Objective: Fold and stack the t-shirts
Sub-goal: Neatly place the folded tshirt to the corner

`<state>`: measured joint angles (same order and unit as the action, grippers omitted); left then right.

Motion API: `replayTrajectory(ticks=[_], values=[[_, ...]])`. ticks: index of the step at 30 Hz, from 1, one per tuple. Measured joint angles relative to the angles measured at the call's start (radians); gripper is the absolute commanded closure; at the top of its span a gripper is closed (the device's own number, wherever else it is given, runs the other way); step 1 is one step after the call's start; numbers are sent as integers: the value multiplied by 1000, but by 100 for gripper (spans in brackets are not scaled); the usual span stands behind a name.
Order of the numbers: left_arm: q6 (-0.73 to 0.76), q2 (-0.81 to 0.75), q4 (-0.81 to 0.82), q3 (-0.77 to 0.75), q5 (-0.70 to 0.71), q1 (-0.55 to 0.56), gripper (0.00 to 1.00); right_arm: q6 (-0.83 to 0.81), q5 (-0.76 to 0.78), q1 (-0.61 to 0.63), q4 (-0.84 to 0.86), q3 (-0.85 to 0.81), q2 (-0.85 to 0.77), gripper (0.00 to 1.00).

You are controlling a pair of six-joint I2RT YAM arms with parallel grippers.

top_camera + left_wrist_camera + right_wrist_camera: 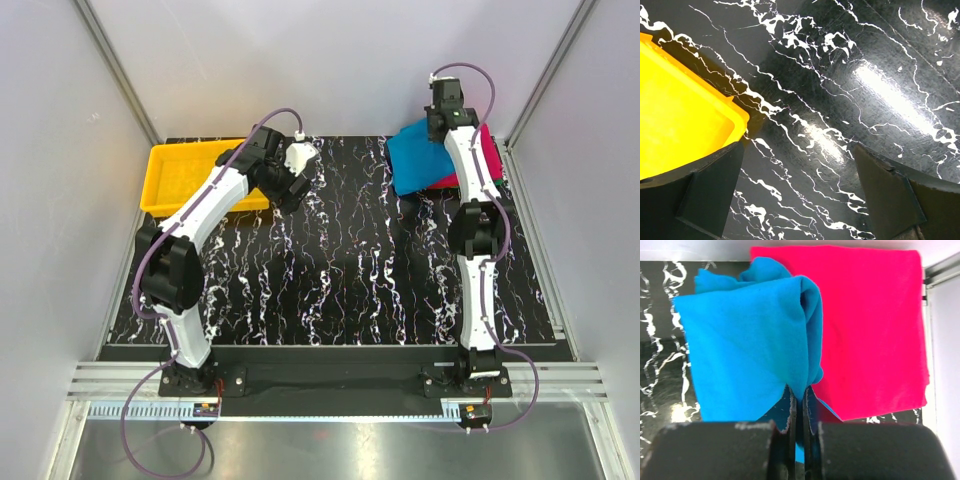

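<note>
The teal-blue t-shirt (pixel 420 157) lies at the back right, partly over the folded magenta-pink t-shirt (pixel 487 150). In the right wrist view the blue shirt (pixel 740 350) is bunched and lifted, with the pink shirt (pixel 870 330) flat under and right of it. My right gripper (pixel 799 402) is shut on a fold of the blue shirt; it also shows in the top view (pixel 440 122). My left gripper (pixel 797 192) is open and empty over the bare tabletop, next to the tray; it shows in the top view (pixel 300 172). No dark green shirt shows.
A yellow plastic tray (pixel 185 175) stands at the back left; its corner shows in the left wrist view (pixel 735 117). The black marbled tabletop (pixel 350 280) is bounded by walls on both sides and a metal frame post at the right (pixel 940 275).
</note>
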<state>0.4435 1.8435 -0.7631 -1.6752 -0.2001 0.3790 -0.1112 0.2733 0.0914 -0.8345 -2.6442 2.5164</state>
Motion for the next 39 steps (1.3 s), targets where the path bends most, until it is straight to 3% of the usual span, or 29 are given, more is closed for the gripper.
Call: replayTrajectory(ticks=[23, 34, 36, 37, 39], values=[[30, 0, 8, 21, 56, 0, 1, 61, -102, -149, 69, -38, -89, 100], [32, 0, 8, 29, 74, 0, 1, 86, -215, -242, 138, -38, 13, 100], [32, 0, 9, 28, 77, 0, 1, 86, -227, -251, 154, -37, 47, 93], [33, 0, 9, 28, 78, 0, 1, 86, -230, -255, 161, -37, 64, 76], [35, 3, 8, 28, 79, 0, 1, 93, -213, -263, 177, -35, 92, 54]])
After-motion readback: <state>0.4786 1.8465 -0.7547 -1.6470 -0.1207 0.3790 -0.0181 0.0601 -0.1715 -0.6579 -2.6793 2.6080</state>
